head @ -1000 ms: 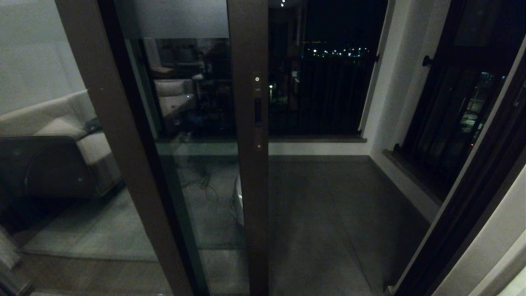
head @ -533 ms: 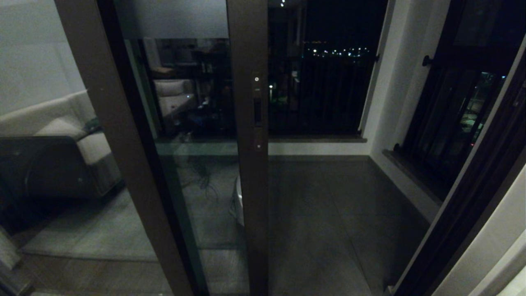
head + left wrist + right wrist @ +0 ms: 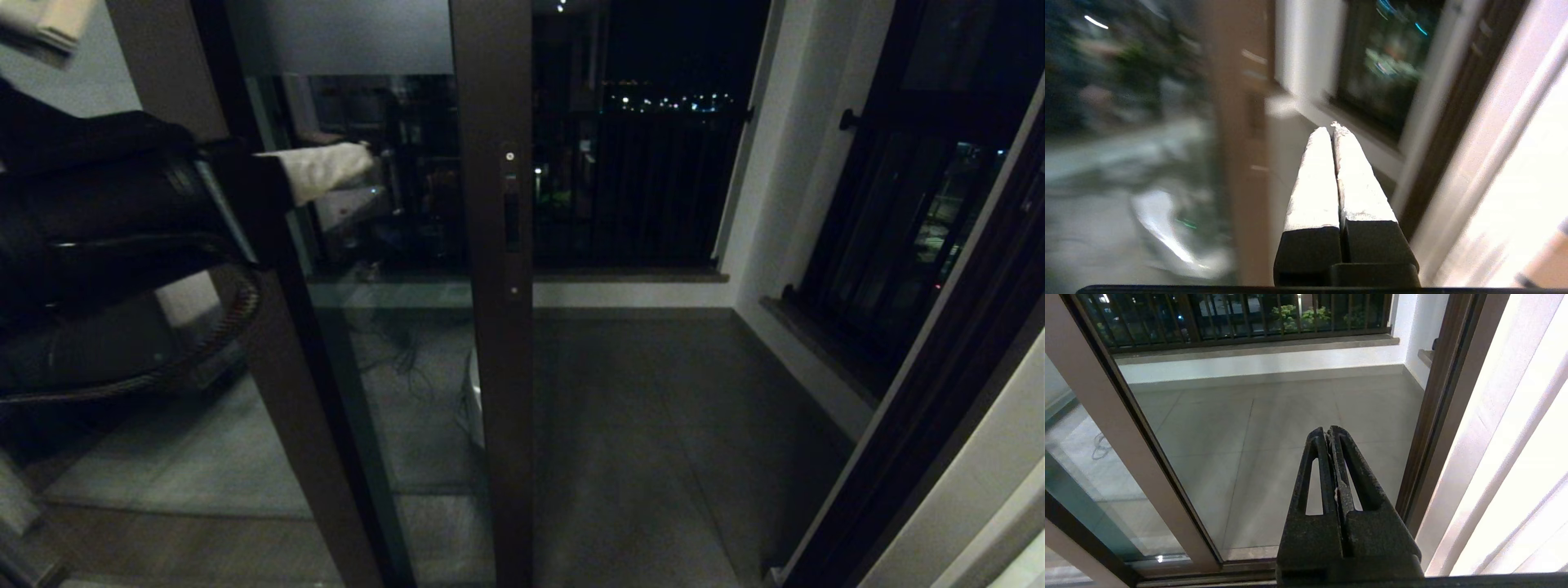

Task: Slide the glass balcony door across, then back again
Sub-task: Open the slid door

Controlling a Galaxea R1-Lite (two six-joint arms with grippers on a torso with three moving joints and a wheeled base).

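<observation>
The glass balcony door stands partly slid across, a frosted band along its top. Its dark brown edge stile carries a recessed slot handle. My left gripper reaches in from the left at about handle height, in front of the glass and short of the stile. Its white-wrapped fingers are pressed together, holding nothing, with the blurred stile beside them. My right gripper is shut and empty, low down, pointing through the doorway at the balcony floor; it does not show in the head view.
The open gap right of the stile leads onto the tiled balcony floor. A railing closes the far side. A dark barred window and the brown door jamb stand at the right. A sofa sits at the left.
My left arm has swung into the head view from the left, bringing its shut gripper up in front of the glass. The door has not moved.
</observation>
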